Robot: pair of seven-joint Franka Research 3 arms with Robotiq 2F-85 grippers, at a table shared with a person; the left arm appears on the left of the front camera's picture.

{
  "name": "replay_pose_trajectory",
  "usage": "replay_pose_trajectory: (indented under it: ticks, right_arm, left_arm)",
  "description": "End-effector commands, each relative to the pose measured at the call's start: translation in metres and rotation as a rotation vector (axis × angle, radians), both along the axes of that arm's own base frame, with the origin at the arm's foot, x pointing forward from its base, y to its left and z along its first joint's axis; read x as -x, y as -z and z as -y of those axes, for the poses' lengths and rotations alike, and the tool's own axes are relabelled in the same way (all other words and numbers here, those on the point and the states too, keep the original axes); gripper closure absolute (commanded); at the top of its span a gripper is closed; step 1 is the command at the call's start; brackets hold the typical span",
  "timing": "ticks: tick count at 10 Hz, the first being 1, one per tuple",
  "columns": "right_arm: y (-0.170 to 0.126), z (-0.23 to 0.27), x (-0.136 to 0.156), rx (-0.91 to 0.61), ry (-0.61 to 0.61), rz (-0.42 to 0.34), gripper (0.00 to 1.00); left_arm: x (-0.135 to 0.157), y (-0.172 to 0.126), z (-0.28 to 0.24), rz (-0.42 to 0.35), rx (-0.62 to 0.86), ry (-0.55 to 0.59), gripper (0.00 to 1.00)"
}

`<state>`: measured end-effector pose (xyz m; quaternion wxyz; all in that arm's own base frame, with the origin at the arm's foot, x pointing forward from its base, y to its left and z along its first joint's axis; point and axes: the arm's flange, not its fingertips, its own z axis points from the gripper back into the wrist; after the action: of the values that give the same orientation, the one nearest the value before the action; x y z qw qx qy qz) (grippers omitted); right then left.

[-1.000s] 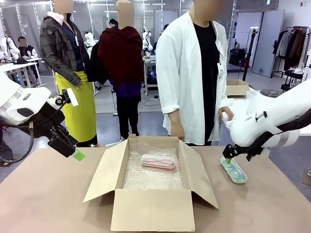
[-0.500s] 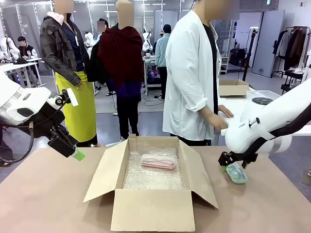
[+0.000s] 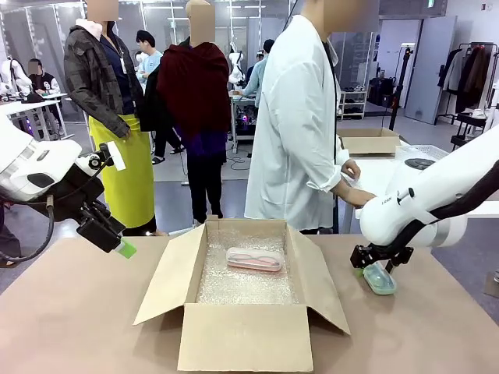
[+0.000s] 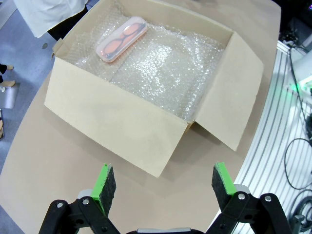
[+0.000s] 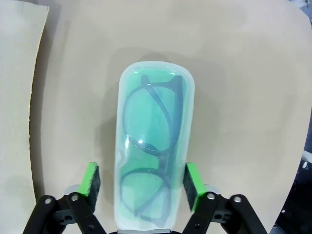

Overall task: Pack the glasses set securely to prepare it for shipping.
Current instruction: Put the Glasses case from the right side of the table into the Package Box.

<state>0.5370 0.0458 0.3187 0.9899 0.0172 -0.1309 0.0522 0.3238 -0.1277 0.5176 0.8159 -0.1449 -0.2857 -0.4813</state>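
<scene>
The cardboard box (image 3: 245,336) stands open in the middle of the table (image 3: 70,327), with its front wall towards the near edge and its two side flaps spread outward. A sheet of bubble wrap (image 3: 245,290) covers its floor. On this sheet, close to the far wall of the box, lies the pink case (image 3: 253,259), flat, with its long side along that wall; pink glasses show through its lid. To the right of the box, just beyond the right flap and near the right edge of the table, the mint-green case (image 3: 380,279) lies flat on the bare surface. The right gripper (image 3: 380,259) is lowered over it. In the right wrist view, its green pads (image 5: 91,181) stand on both sides of the case's near end. One pad seems to touch the case and the other shows a thin gap, so I cannot tell if they already pinch it. The left gripper (image 3: 117,243) hangs in the air above the left side of the table, well apart from the box, and its fingers are spread wide with nothing between them. Behind the far edge, a person in a white coat (image 3: 300,140) stands turned to the side, with one hand (image 3: 351,169) raised.
</scene>
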Motion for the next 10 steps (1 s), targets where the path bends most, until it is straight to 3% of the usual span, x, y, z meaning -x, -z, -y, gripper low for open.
replay_pose_trajectory:
  ticks: [1,5,6,8,9,10]
  right_arm:
    - [0.004,0.0,-0.008,-0.025,0.028,-0.017,0.27]
    - [-0.005,0.002,-0.009,0.003,0.048,-0.017,0.66]
    - [-0.014,-0.001,-0.007,0.021,0.031,-0.014,0.69]
    - [-0.069,-0.013,0.01,0.011,-0.067,-0.032,0.69]
    - [-0.098,-0.02,0.023,0.066,-0.184,-0.039,0.69]
    - [-0.127,-0.027,0.038,0.026,-0.331,-0.103,0.69]
  left_arm:
    - [-0.001,-0.001,-0.002,0.009,0.019,0.015,0.0]
    - [-0.001,-0.001,-0.002,0.009,0.019,0.015,0.0]
    - [-0.001,-0.001,-0.002,0.009,0.019,0.015,0.0]
    - [-0.001,-0.001,-0.002,0.009,0.019,0.015,0.0]
    - [-0.001,-0.001,-0.002,0.009,0.019,0.015,0.0]
    - [-0.001,-0.001,-0.002,0.009,0.019,0.015,0.0]
